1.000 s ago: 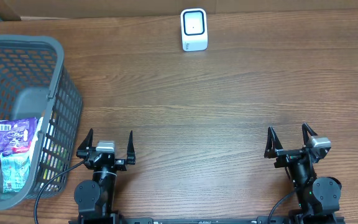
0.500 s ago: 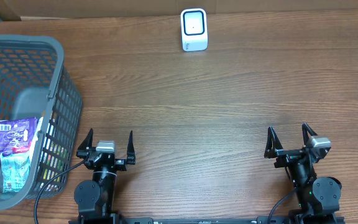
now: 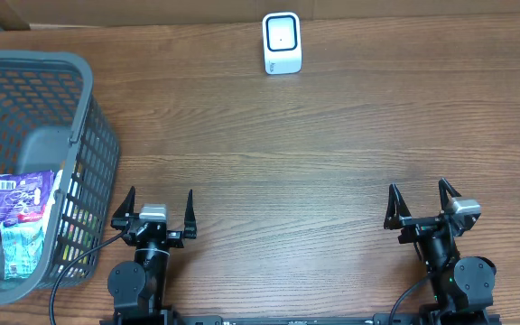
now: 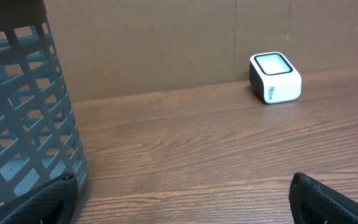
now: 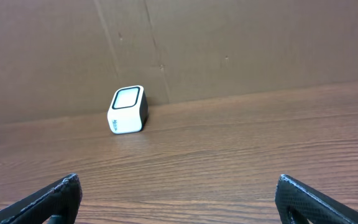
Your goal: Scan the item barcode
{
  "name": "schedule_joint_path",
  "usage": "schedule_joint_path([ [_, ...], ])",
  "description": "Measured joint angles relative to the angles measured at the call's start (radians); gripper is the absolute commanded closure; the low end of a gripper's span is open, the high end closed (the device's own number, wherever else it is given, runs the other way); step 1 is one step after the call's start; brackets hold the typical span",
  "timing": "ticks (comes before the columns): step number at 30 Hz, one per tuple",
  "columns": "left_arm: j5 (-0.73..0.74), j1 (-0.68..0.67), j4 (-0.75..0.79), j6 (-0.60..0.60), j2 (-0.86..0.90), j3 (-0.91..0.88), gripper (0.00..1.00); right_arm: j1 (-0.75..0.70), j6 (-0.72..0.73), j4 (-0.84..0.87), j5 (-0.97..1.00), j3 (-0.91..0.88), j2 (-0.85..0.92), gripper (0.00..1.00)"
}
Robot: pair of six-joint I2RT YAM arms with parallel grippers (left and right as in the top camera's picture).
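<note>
Nothing has shifted over the last second. Both arms sit parked at your near edge, so the scan has not begun. Your left gripper (image 3: 161,197) and right gripper (image 3: 418,188) each stand with their jaws spread fully wide and empty, black tapered fingers pointing away across the table (image 3: 287,162), which is matte brown wood grain.

Just left of the left gripper is the basket (image 3: 88,99) — grey plastic, open lattice walls, a stiff rim with rounded corners. Toward its near end lie a purple packet (image 3: 18,199) and, touching it on the near side, a teal packet (image 3: 21,248). Both look like glossy, crinkly film that would give under a pinch. Where either barcode faces, you cannot tell from here.

Farthest off, before the cardboard wall (image 5: 229,43), stands the scanner (image 3: 282,42) — a small white rounded box with a dark-rimmed pale window, well apart from the basket.
</note>
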Motion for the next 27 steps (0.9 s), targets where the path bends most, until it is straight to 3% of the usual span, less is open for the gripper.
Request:
schedule_joint_path([
  [27,0.0,0.0,0.0,0.0,0.0,0.0,0.01,0.0,0.0,0.001,0.011,0.0,0.0,0.0],
])
